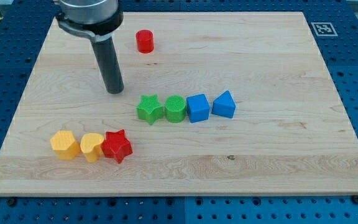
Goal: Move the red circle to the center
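Toward the view's top-right of my tip point(115, 91) sits the red circle point(145, 42).

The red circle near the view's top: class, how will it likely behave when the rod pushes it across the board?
The red circle looks like a short upright cylinder standing flat, so it should slide rather than tip or roll. Its round side may let it slip off my tip if pushed off-centre. The wooden board looks smooth, so little drag is likely.

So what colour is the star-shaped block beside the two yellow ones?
Red: the red star, seen in the camera view.
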Robot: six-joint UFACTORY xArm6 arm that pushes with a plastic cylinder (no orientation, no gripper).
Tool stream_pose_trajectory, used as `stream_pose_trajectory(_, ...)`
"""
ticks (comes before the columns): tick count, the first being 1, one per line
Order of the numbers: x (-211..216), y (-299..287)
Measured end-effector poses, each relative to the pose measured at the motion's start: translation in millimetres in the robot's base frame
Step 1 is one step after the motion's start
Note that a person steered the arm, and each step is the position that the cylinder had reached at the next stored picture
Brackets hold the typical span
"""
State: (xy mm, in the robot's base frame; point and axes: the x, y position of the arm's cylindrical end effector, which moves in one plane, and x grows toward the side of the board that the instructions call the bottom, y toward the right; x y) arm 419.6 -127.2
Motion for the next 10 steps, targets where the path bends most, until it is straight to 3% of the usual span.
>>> stream_pose_trajectory(4,-102,3)
stream_pose_trajectory(10,-137,89)
